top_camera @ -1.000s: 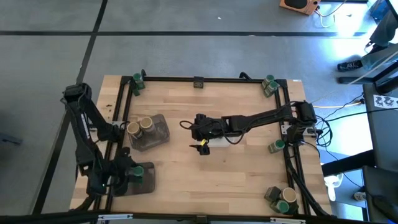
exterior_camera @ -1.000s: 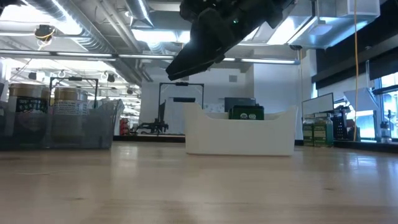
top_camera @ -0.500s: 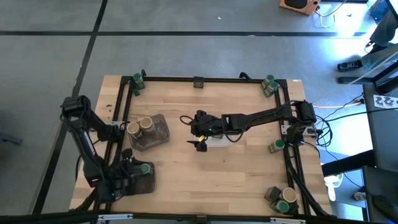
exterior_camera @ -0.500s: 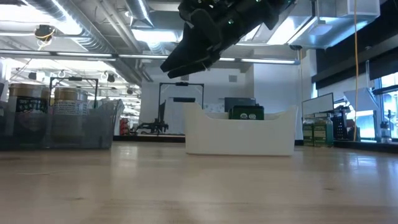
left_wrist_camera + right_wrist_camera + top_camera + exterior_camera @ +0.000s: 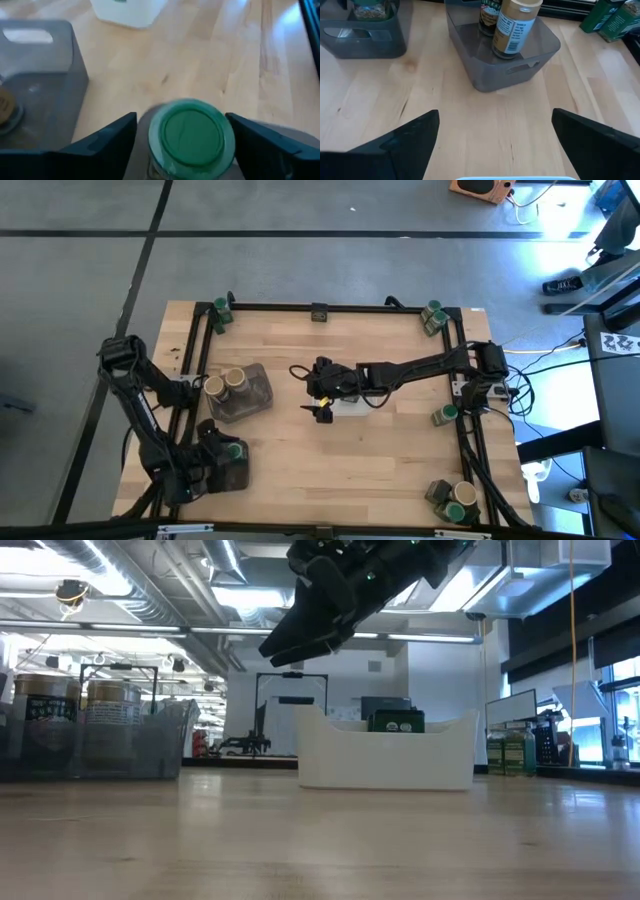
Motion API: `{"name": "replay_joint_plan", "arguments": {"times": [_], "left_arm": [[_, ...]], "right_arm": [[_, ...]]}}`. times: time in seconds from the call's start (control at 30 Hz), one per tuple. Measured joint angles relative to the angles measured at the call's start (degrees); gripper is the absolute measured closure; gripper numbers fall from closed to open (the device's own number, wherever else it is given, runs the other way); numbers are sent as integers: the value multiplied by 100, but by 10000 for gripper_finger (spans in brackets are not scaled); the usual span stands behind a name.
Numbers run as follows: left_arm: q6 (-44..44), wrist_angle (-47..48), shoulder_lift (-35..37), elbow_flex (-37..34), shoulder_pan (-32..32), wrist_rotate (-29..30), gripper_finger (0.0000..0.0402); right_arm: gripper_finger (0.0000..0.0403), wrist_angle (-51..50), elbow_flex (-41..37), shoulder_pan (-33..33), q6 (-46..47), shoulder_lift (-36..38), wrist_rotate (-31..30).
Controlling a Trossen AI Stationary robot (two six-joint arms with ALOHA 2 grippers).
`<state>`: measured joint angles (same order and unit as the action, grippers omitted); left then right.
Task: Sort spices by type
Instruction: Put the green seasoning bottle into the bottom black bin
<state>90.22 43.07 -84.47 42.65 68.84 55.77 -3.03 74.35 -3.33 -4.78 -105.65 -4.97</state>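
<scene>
A green-lidded jar stands upright in the dark grey tray at the table's near left. My left gripper is open around it, one finger on either side of the lid. Two tan-topped jars stand in a second dark grey tray farther back. My right gripper hangs open above the white tray at the table's middle. A dark tin with a green label sits in that tray.
More green-lidded jars stand at the table's corners and right edge. A black frame rail runs around the wooden top. Bare wood lies between the trays and toward the near edge.
My left arm has sunk, and its gripper has come down with the green-lidded jar a little toward the table's right, into the near-left dark grey tray. The gripper is now opening there.
</scene>
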Motion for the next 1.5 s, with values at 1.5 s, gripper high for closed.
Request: {"name": "replay_joint_plan", "arguments": {"times": [1.5], "left_arm": [[-6984, -770, 2897, 402, -8568, -880, 117]], "right_arm": [[17, 509, -1503, 2515, -1045, 1167, 1056]]}}
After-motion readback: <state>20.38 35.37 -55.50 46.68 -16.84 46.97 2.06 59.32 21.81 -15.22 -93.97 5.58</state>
